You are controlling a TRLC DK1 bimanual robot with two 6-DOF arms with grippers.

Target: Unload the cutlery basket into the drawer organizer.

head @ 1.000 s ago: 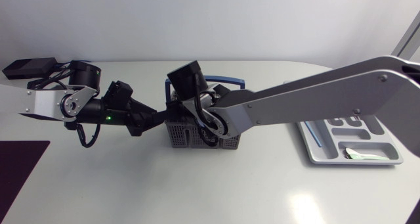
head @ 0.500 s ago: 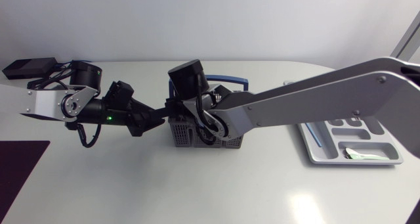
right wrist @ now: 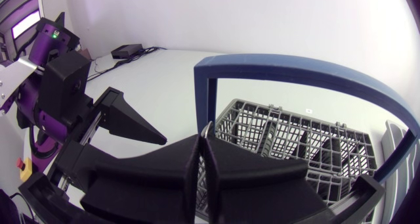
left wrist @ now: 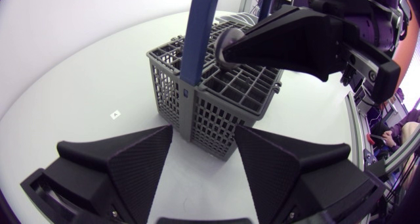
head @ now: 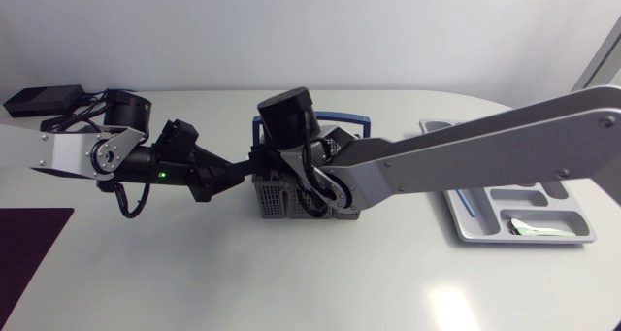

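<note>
**Basket.** The grey cutlery basket (head: pixel 279 203) stood upright near the middle of the table (head: pixel 291 282). Its blue handle (head: pixel 335 119) arched over the top. The drawer organizer (head: pixel 464 232) lay well apart from it, toward the right arm's side. One long compartment held a thin blue-tipped item (head: pixel 469 203), and the nearest compartment held a pale item (head: pixel 529 227).

**Left arm.** The left gripper (head: pixel 238 174) was level with the basket's side wall. In the left wrist view, its fingers (left wrist: pixel 141 165) were spread wide, in the released state. A lower corner of the basket (left wrist: pixel 216 96) stood just ahead of the left gripper (left wrist: pixel 203 129), in the gap between the fingertips. Contact with the basket wall could not be confirmed.

**Right arm.** The right arm reached past the middle of the table, with the right gripper (head: pixel 291 176) over the basket's compartments, beside the handle (left wrist: pixel 200 33). In the right wrist view, the right gripper (right wrist: pixel 202 140) was clenched almost fully, gripping a thin metal cutlery piece (right wrist: pixel 205 129) from both sides. The left wrist view showed a rounded grey end of the cutlery piece (left wrist: pixel 228 45) at the tip of the right gripper (left wrist: pixel 230 53), just above the basket grid. The type of cutlery could not be determined.

**Other items.** A black box (head: pixel 39 99) with cables lay at the far corner behind the left arm.
</note>
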